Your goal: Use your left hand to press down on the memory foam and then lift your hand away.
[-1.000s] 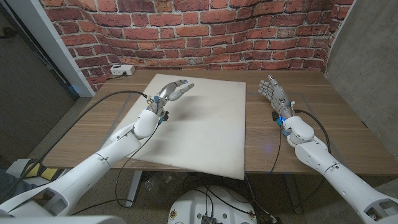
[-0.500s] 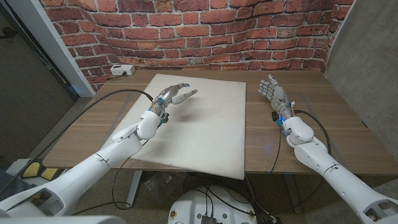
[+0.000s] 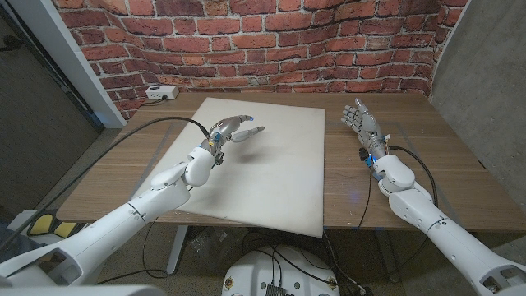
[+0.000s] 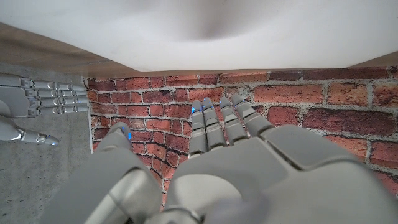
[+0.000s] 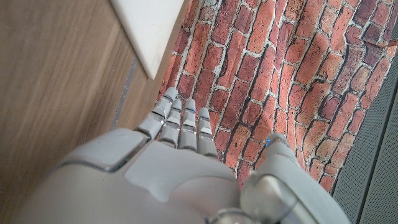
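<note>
White flat memory foam sheet (image 3: 267, 160) lies under the left hand (image 3: 233, 129) — fingers apart, grasping nothing, hovering — press looks pending, lift-off too; right hand (image 3: 363, 125) released

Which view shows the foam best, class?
The head view: the whole white foam lies on the table with the left hand over it. The left wrist view shows one broad strip; the right wrist view shows one corner.

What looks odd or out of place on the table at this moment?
The memory foam lies slightly askew, and its near edge hangs over the table front. Nothing is spilled or visibly damaged.
</note>
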You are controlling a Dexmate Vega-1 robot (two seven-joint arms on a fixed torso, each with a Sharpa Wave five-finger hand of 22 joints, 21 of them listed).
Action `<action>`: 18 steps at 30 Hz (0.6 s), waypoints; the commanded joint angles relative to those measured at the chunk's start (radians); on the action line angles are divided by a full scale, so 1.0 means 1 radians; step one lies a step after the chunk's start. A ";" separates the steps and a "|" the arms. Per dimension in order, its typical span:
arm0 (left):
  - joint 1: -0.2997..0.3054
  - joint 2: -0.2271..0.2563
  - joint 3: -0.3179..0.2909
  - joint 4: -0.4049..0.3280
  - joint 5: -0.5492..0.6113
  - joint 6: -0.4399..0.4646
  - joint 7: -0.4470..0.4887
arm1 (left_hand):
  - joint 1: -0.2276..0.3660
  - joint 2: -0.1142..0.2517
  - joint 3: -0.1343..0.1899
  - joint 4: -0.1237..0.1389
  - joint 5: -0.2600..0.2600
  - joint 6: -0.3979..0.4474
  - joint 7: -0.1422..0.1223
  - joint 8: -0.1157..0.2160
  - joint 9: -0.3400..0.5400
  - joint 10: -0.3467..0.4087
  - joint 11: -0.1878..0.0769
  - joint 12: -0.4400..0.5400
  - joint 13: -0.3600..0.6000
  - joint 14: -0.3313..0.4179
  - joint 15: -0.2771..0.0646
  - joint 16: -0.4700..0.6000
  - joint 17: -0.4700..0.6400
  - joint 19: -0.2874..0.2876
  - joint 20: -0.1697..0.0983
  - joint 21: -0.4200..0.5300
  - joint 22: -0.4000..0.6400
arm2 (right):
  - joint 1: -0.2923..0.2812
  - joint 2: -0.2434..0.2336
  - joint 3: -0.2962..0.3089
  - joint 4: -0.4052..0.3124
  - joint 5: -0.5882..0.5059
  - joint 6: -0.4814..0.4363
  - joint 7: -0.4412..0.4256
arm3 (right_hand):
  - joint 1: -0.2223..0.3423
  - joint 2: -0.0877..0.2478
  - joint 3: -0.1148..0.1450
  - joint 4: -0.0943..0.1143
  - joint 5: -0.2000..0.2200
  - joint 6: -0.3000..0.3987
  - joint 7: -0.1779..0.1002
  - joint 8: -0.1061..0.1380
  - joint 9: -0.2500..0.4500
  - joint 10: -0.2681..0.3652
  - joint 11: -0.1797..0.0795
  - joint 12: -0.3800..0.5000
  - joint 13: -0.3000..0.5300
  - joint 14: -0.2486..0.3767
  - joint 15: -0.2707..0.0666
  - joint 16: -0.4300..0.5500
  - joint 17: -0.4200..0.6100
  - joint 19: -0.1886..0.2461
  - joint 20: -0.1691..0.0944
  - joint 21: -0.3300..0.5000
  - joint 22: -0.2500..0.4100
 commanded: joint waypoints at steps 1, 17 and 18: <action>-0.010 0.014 0.024 -0.032 0.066 0.065 -0.058 | 0.003 0.003 0.001 -0.006 0.006 0.010 -0.002 0.004 0.005 0.007 -0.006 -0.003 0.002 0.002 -0.008 -0.004 0.004 0.001 -0.002 -0.003 0.001 | -0.004 0.000 -0.001 -0.012 0.004 -0.010 -0.002 | -0.002 -0.002 -0.002 0.001 0.001 0.006 0.009 0.003 0.003 0.007 0.000 0.005 -0.001 0.010 -0.005 0.005 0.002 0.011 0.001 -0.004 0.004; -0.016 0.015 0.042 -0.034 0.087 0.082 -0.103 | 0.007 0.005 -0.001 -0.007 0.005 0.012 0.008 -0.004 0.005 -0.004 0.009 -0.014 0.003 -0.015 -0.004 -0.012 0.004 -0.019 0.001 -0.011 0.002 | 0.003 0.004 -0.010 -0.015 -0.010 -0.009 -0.004 | -0.006 0.002 -0.004 0.000 0.002 0.004 -0.030 0.001 0.003 -0.002 -0.002 0.000 -0.001 0.003 -0.004 0.000 0.003 0.002 0.009 -0.016 0.005; -0.017 0.015 0.043 -0.033 0.086 0.081 -0.107 | 0.007 0.005 -0.001 -0.007 0.004 0.012 0.008 -0.005 0.005 -0.006 0.005 -0.015 0.003 -0.015 -0.004 -0.012 0.004 -0.019 0.004 -0.012 0.002 | 0.002 0.004 -0.009 -0.019 -0.008 -0.013 -0.007 | -0.006 0.002 -0.004 0.000 0.002 0.004 -0.032 0.001 0.003 -0.003 -0.002 0.000 -0.001 0.003 -0.004 0.000 0.003 0.002 0.010 -0.017 0.005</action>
